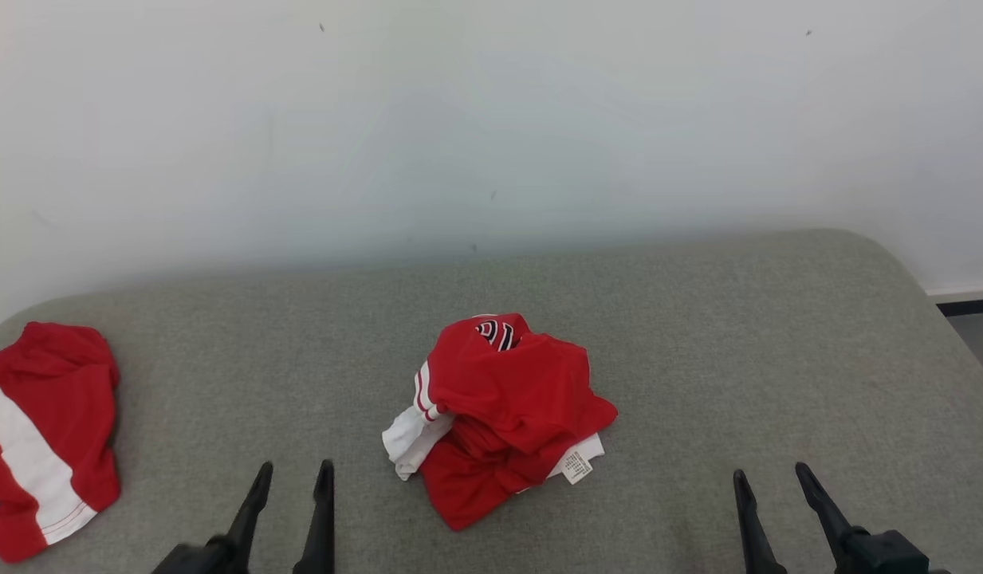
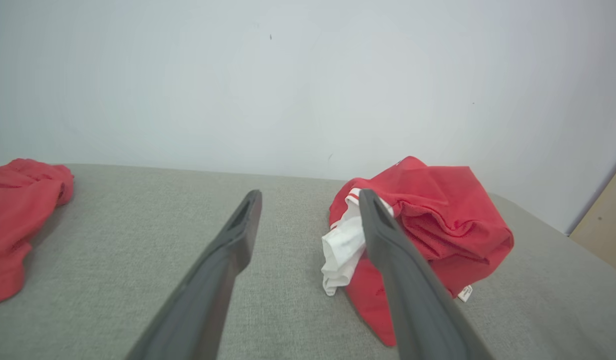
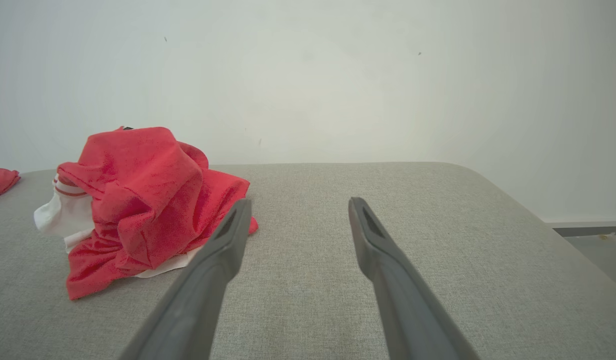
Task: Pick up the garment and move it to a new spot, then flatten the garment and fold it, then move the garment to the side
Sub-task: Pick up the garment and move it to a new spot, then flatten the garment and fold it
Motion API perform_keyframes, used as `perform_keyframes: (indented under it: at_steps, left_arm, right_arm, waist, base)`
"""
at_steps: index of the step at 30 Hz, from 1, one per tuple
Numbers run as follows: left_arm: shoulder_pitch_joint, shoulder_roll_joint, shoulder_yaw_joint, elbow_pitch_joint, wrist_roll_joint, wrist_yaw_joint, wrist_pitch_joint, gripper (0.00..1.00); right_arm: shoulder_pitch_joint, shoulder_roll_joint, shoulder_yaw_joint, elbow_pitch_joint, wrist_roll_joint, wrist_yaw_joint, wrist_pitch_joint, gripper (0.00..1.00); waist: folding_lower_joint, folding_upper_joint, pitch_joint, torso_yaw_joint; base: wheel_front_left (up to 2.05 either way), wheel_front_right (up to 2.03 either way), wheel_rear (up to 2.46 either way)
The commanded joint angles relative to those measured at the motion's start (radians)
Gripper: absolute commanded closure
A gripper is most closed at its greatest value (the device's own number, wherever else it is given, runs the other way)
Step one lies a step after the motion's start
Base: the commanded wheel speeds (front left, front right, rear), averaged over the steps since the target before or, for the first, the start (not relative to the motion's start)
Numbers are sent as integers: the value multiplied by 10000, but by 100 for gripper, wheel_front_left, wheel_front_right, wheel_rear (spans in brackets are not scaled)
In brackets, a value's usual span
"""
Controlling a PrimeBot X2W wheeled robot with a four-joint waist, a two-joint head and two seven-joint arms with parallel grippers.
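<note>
Garment (image 1: 503, 414) sits between left fingers (image 1: 322, 510) and right fingers (image 1: 751, 518).

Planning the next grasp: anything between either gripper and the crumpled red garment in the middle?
Nothing visible. Only bare grey surface separates the left gripper and the right gripper from the crumpled garment; both are open and empty. A second red-and-white garment lies far left, off both paths.

Bright, even light, soft shadows beneath the garment (image 1: 507, 406); wrist views soften near their bottom edges.
</note>
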Motion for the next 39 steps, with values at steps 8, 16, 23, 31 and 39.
perform_keyframes:
  at_steps: [8, 16, 23, 31, 39]
  left_arm:
    - [2023, -31, 1678, -1224, 1056, -668, -29, 0]
    - [2824, 1, 2625, -516, 1405, -815, -31, 0]
    - [3112, -199, 3007, -565, 1568, -850, -31, 0]
    - [3073, -347, 3034, -644, 1767, -948, -32, 0]
    - [3062, -292, 2886, -746, 1807, -1034, -32, 0]
  right_arm:
    - [355, -495, 138, 626, 178, -21, -123, 0]
    - [391, -696, 134, 1281, 415, -21, 36, 0]
    - [377, -666, 127, 1188, 342, -21, 29, 0]
    - [404, -532, 233, 1082, 315, -20, -6, 0]
    - [415, -464, 296, 1129, 325, -20, -74, 0]
  waist:
    - [0, 0, -346, 282]
    - [0, 0, -548, 308]
    - [0, 0, -593, 361]
    - [0, 0, -553, 446]
    - [0, 0, -510, 441]
  base:
    - [0, 0, 0]
    - [0, 0, 0]
    - [0, 0, 0]
    - [0, 0, 0]
    - [0, 0, 0]
